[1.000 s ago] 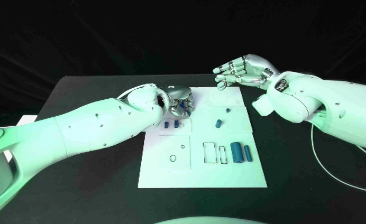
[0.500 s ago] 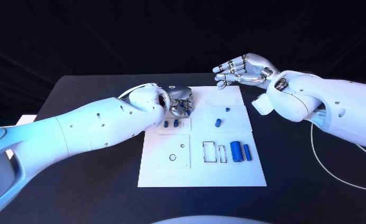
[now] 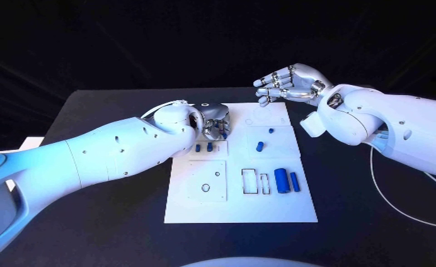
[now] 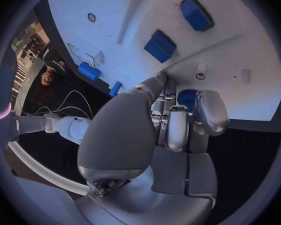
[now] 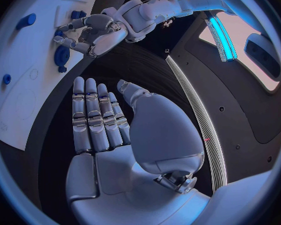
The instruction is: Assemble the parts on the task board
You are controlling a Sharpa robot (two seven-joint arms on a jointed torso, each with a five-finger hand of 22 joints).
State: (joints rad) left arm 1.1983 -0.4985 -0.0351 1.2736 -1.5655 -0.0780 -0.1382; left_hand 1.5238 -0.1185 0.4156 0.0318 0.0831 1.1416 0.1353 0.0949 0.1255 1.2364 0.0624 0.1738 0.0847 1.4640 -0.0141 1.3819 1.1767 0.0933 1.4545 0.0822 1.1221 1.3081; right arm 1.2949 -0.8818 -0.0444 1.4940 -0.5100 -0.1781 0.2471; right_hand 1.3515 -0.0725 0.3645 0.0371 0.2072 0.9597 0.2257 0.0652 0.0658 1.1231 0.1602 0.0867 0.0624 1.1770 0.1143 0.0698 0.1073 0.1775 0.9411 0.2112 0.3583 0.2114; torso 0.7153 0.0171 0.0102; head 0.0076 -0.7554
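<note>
Near the far left corner of the white board [image 3: 273, 210] on the worktop [image 3: 100, 216], the left hand [image 3: 214, 123] curls its fingers around a blue part [image 4: 186, 97], close above the board. Just nearer the robot lie two small blue blocks [image 3: 203, 147]. The right hand [image 3: 289, 85], fingers apart and holding nothing, hovers beyond the board's far edge, farther from the parts.

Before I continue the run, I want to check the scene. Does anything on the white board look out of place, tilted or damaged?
Nothing stands out. The task board lies flat and square on the table. The two large blue cylinders lie side by side, and the smaller blue parts sit apart. The left robot hand is over the board; the right robot hand is raised.
</note>
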